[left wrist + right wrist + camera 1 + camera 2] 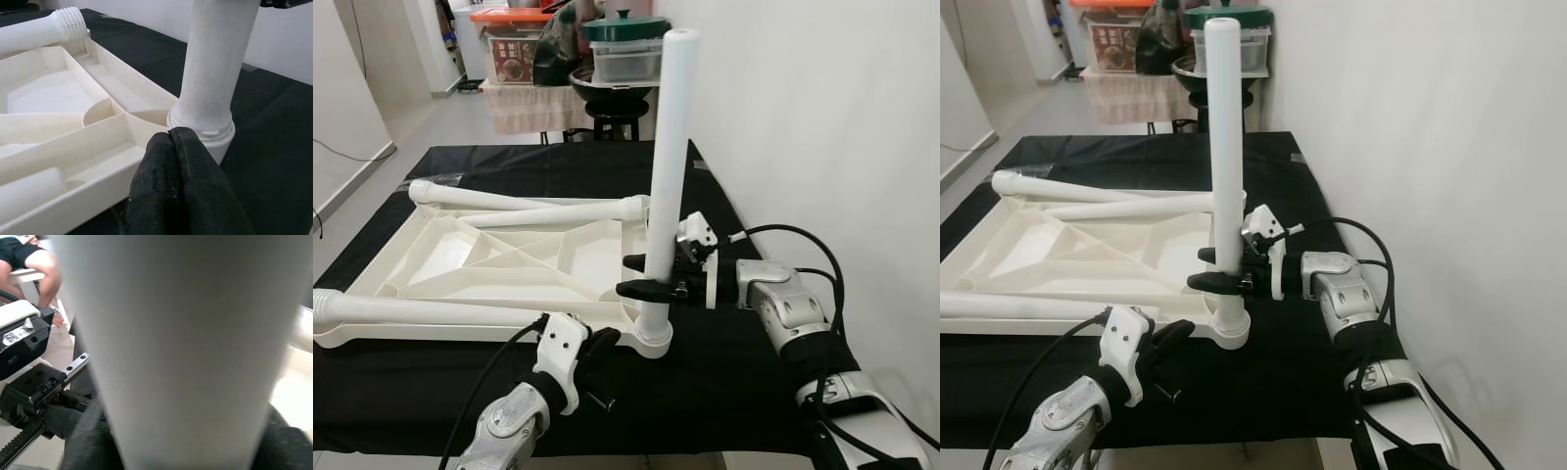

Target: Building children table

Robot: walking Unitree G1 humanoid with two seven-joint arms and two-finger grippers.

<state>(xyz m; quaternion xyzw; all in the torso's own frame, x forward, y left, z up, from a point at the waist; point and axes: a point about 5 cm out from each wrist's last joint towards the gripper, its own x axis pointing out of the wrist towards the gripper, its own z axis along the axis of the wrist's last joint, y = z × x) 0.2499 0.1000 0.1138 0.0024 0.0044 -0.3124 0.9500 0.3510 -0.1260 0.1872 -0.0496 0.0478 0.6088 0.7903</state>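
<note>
The right gripper [639, 276] is clamping its fingers around the upright leg [666, 166], seated in the corner socket [653, 340] of the upturned table panel [499, 259]. The left gripper [182, 161], fingers pressed together, is just beside that socket. Keeping the leg vertical while twisting should seat it well.

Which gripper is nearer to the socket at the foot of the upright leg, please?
Left. The left gripper, shut, is just beside the socket; the right gripper clamps the upright leg just above it.
</note>
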